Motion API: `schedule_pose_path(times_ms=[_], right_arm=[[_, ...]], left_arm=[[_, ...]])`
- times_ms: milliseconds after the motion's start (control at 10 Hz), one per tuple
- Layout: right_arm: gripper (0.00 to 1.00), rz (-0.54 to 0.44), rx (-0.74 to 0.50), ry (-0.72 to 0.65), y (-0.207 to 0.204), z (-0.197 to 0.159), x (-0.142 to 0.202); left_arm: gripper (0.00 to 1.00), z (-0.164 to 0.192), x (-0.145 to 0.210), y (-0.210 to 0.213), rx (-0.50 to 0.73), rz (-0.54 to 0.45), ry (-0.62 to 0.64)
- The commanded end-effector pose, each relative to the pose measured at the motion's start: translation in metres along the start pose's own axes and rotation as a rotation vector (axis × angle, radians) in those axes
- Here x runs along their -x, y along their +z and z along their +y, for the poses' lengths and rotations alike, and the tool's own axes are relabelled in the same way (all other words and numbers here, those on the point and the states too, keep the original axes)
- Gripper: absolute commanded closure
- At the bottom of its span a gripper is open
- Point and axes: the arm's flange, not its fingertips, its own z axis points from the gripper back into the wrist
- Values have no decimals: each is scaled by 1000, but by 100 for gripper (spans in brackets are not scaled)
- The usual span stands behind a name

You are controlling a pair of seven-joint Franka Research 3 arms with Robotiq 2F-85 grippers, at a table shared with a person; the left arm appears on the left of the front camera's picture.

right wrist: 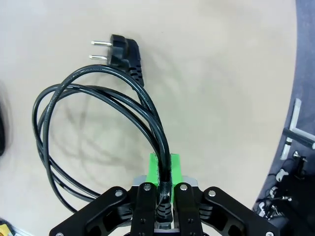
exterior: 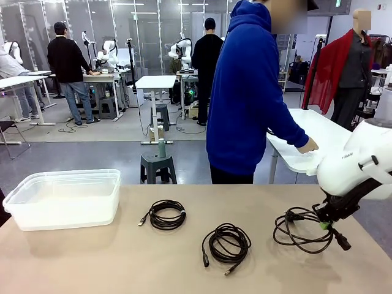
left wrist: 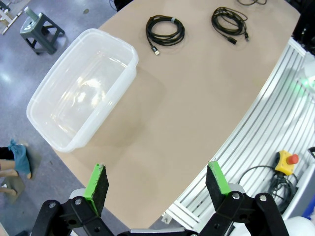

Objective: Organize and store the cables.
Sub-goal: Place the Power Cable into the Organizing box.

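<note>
**Right pincer clamped on the power cable, left pincer spread wide**

The right gripper (exterior: 324,224) (right wrist: 165,183) is clenched on the thick black power cable (exterior: 301,231) (right wrist: 93,105), with the cord pinched between its green pads. The cable's loops fan out from the grip over the right part of the tan tabletop (exterior: 92,263) (left wrist: 197,98). Its two-pin black plug (right wrist: 119,50) lies at the far end of the loops. Whether the loops rest fully on the table I cannot tell.

The left gripper (left wrist: 157,181) hangs high above the table's left end, released, its green pads wide apart.

A small round coil of thin black cable (exterior: 166,215) (left wrist: 165,29) lies near the table's middle. A looser coil of thin black cable (exterior: 226,242) (left wrist: 229,21) lies between it and the power cable. The clear plastic rectangular tub (exterior: 61,211) (left wrist: 64,140) stands at the table's left. A person in a blue hooded top (exterior: 245,92) stands beyond the far edge.
</note>
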Motion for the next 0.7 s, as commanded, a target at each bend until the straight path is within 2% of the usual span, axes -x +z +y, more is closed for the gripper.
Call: schedule_pose_path(times_ms=[0,300,400,600], right_arm=[[100,20,35,-23,29,5,1],[100,-13,23,-30,64,7,9],[100,-12,1,-4,44,2,3],[100,-12,1,-4,44,2,3]], left_arm=[[0,0,0,0,0,0,0],[0,0,0,0,0,0,0],[0,0,0,0,0,0,0],[0,0,0,0,0,0,0]])
